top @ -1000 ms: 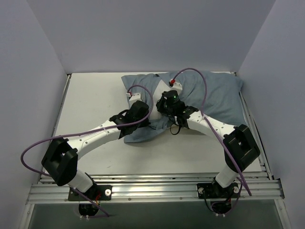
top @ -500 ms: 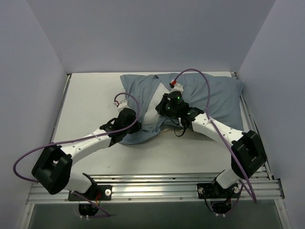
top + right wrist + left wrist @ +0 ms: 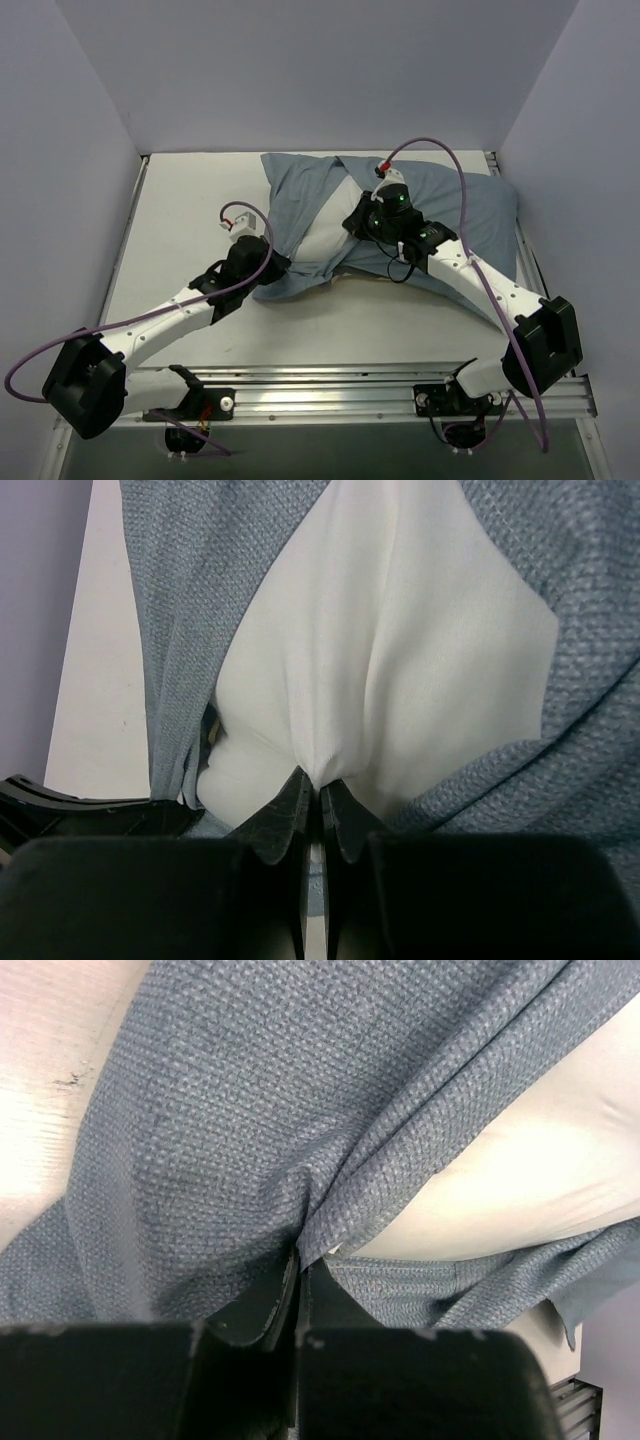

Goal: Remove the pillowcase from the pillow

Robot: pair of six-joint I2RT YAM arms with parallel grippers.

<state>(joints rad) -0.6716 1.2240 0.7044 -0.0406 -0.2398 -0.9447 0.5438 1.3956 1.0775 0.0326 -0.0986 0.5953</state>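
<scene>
**Top view.**
- Pillowcase [image 3: 455,205]: slate-blue, plain face up, lying toward the far right of the bench [image 3: 180,200]. Its open mouth is turned to the near left.
- Pillow [image 3: 322,238]: white, mostly inside the cover. A wedge of it shows bare at the mouth.
- Left arm [image 3: 170,315]: stretched long and low from its base, running diagonally to the cover's near-left edge, wrist down at the cloth.
- Right arm [image 3: 480,285]: reaching in from the right, forearm angled leftward, wrist tipped down over the bare white wedge.

**Left wrist view.**
- Left jaws: together, clamped on a gathered fold of the pillowcase. Creases fan out from the pinch, and the white pillow shows to the right of it.

**Right wrist view.**
- Right jaws: together, nipping a small pucker of the pillow's white fabric, with blue cover on either side.

**Step in hand, as I judge it.**
- The two are being drawn apart, and little has come out so far.
- To do it well, the left arm should draw the cover toward the near left, low along the bench. The right arm should hold or drag the pillow the opposite way.
- The pull should be steady, not a snatch.
- The right pinch is shallow and may slip, so a deeper bite would be safer.
- The mouth could catch on the pillow's corners.
</scene>
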